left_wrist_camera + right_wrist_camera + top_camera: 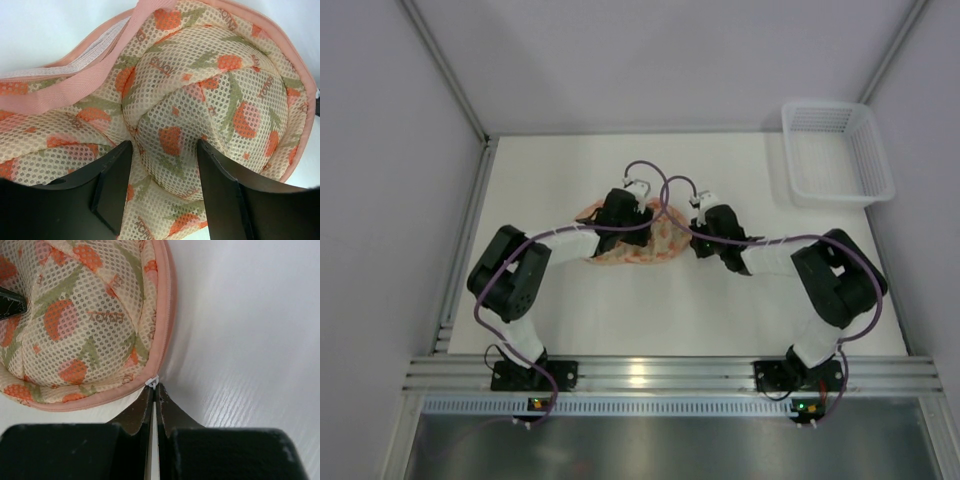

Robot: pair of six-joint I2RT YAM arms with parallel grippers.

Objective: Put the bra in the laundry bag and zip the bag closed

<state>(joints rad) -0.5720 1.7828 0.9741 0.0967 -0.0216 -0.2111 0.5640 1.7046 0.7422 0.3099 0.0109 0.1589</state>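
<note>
The laundry bag (pixel 665 240), an orange-and-green patterned mesh pouch with a pink rim, lies mid-table between both arms. My left gripper (pixel 165 145) hangs over it, its jaws apart on either side of a rounded bulge of the laundry bag (pixel 200 85). The pink strap (pixel 75 85) crosses the bag's upper left. My right gripper (pixel 155 390) is shut on the small white zipper pull (pixel 152 381) at the rim of the laundry bag (pixel 85 315), low over the table. The bra is hidden from view.
A white plastic mesh basket (pixel 835 150) stands at the back right corner of the white table (pixel 620 310). Grey walls close in the table's left, back and right sides. Purple cables loop over both wrists.
</note>
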